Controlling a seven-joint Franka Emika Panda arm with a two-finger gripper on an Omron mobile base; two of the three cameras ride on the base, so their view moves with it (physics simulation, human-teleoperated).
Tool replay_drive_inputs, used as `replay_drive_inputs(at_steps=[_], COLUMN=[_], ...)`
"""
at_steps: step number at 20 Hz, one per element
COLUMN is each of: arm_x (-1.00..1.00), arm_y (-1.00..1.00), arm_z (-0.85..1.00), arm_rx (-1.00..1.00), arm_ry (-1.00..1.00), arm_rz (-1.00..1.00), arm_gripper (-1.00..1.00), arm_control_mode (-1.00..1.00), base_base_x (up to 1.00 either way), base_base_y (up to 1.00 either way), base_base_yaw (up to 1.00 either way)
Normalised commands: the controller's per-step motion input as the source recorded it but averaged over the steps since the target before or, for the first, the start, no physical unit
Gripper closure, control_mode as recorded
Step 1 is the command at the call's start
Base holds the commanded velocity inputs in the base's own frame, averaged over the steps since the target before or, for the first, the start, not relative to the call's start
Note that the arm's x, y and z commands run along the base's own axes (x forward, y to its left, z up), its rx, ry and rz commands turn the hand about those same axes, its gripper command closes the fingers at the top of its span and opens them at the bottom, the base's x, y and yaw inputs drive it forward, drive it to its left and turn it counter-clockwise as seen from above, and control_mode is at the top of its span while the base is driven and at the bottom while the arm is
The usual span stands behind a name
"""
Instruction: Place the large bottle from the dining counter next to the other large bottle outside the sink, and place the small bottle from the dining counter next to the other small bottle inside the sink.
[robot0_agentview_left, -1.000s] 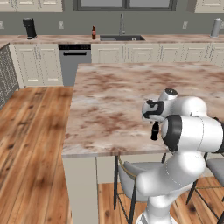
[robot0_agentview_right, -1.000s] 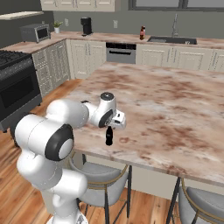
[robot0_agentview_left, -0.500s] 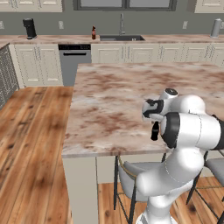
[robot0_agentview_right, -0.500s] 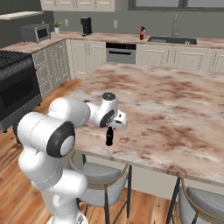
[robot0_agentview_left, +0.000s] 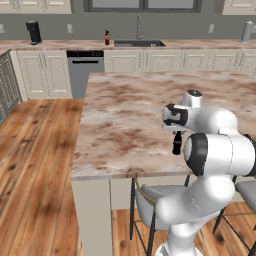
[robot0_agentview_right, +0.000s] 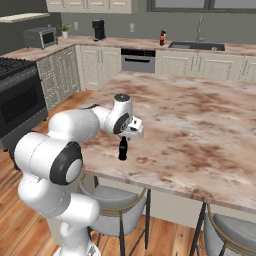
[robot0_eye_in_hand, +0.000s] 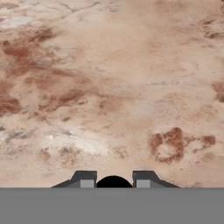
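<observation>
The small bottle (robot0_agentview_right: 122, 149) is held upright just above the dining counter (robot0_agentview_right: 200, 125), near its front edge, directly beneath the gripper (robot0_agentview_right: 126, 137). Lift vertically, keeping the bottle plumb, before travelling toward the sink (robot0_agentview_right: 195, 45). The fingers (robot0_eye_in_hand: 85, 180) are narrowed onto the bottle's neck, flanking its top and apparently gripping it.

Premises present as a domestic kitchen: cream cabinets (robot0_agentview_left: 40, 75) under a marble wall counter (robot0_agentview_left: 75, 45) with sink (robot0_agentview_left: 137, 43) and faucet (robot0_agentview_left: 139, 27), a dishwasher (robot0_agentview_left: 82, 70), black range (robot0_agentview_right: 20, 95), microwave (robot0_agentview_right: 41, 36), island counter (robot0_agentview_left: 125, 115), stools (robot0_agentview_right: 112, 210), wood floor (robot0_agentview_left: 35, 165).
</observation>
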Motion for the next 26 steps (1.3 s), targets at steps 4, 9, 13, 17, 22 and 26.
replay_drive_inputs(at_steps=[4, 9, 13, 17, 22, 26], arm_x=[0.0, -0.05, -0.18, -0.22, -0.37, -0.39], arm_y=[0.05, 0.0, 0.0, 0.0, 0.0, 0.0], arm_z=[0.8, 0.67, 0.54, 0.52, 0.5, 0.45], arm_rx=[-0.06, -0.04, -0.01, 0.0, 0.0, 0.0], arm_ry=[0.11, 0.1, 0.08, 0.08, 0.05, 0.04], arm_rz=[0.0, 0.0, 0.01, 0.02, 0.02, 0.02], arm_gripper=[1.0, 1.0, 1.0, 1.0, 1.0, 1.0], arm_control_mode=[-1.0, -1.0, -1.0, -1.0, -1.0, -1.0], base_base_x=[0.0, 0.0, 0.0, 0.0, 0.0, 0.0], base_base_y=[0.0, 0.0, 0.0, 0.0, 0.0, 0.0], base_base_yaw=[0.0, 0.0, 0.0, 0.0, 0.0, 0.0])
